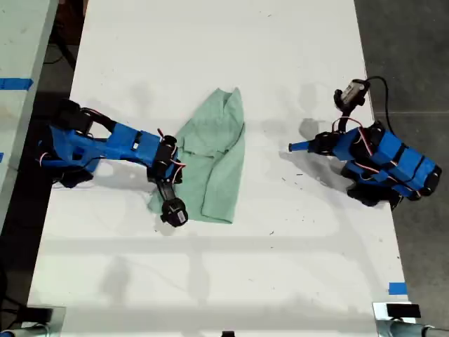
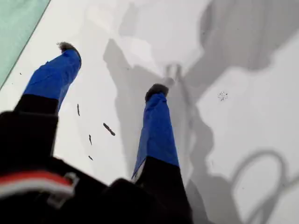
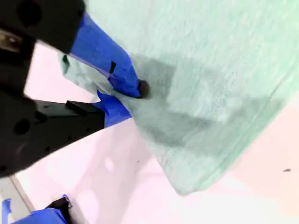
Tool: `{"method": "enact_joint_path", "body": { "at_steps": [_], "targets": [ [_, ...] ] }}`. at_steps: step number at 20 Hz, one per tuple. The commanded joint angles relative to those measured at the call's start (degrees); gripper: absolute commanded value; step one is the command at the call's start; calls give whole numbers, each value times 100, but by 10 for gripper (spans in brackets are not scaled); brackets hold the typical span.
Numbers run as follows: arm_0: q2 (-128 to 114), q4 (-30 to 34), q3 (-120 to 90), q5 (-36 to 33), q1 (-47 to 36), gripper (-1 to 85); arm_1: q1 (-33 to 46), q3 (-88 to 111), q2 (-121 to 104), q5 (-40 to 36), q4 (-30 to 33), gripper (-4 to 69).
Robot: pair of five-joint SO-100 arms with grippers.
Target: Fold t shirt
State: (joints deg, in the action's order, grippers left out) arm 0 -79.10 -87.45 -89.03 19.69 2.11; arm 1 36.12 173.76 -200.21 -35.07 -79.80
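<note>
White tabletop (image 1: pixel 224 281), long and mostly bare, dark floor past both long edges, blue tape bits near the corner at the exterior view's lower right. t shirt (image 1: pixel 214 161) lies around mid-table, nearer the long edge on the exterior view's left, already doubled into a narrow tapered strip, rumpled, one fold line running along it.

my second gripper (image 3: pixel 126 95) is at the shirt's edge, jaws nearly closed with a pinch of green cloth between the tips; the lower finger looks tucked under the fabric. Exterior view shows that arm reaching in from the left edge with the claw over the shirt's side.

my first gripper (image 2: pixel 112 70) hovers over bare white surface, jaws spread wide, nothing in them; only a sliver of green shows at the frame corner. In the exterior view that arm sits folded near the right edge, well apart from the shirt.

Risks: the pinch looks thin, so cloth could slip out on the lift. One-sided pull with no arm pinning the far edge would likely drag the whole shirt and undo the existing fold. Catching only the top layer would leave a crooked fold.
</note>
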Motion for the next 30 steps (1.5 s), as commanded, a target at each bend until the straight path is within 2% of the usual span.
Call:
{"method": "enact_joint_path", "body": {
  "at_steps": [1, 4, 6, 10, 11, 13, 16, 18, 23, 27, 28, 30],
  "targets": [
    [-1037, -290, 387, -466, -105, -2, 44, 158, -62, -35, -18, 290],
    [-1362, -167, 1011, -1151, -193, 1, 44, 158, -62, -35, -18, 288],
    [-1107, 457, 1714, -1872, -167, 3, 44, 158, -62, -35, -18, 286],
    [-237, 1450, 2013, -2338, -211, 7, 35, 158, -62, -35, -18, 284],
    [105, 1582, 2180, -2417, -211, 26, 35, 158, -62, -35, -18, 284],
    [782, 1731, 2584, -2593, -158, 220, 35, 158, -62, -44, -18, 282],
    [1222, 1758, 2637, -2628, -220, 251, 26, 158, -62, -44, -18, 281],
    [1072, 1723, 2637, -2725, -308, 241, 26, 158, -62, -44, -18, 279],
    [-167, 1731, 2725, -3480, -580, 184, 26, 158, -62, -44, -9, 270],
    [-1204, 1573, 2663, -3735, -668, 156, 26, 158, -62, -53, -9, 265],
    [-1485, 1485, 2593, -3727, -703, 142, 26, 158, -62, -53, -9, 263],
    [-2171, 1327, 2259, -3674, -853, 54, 26, 158, -62, -53, -9, 261]
  ]
}}
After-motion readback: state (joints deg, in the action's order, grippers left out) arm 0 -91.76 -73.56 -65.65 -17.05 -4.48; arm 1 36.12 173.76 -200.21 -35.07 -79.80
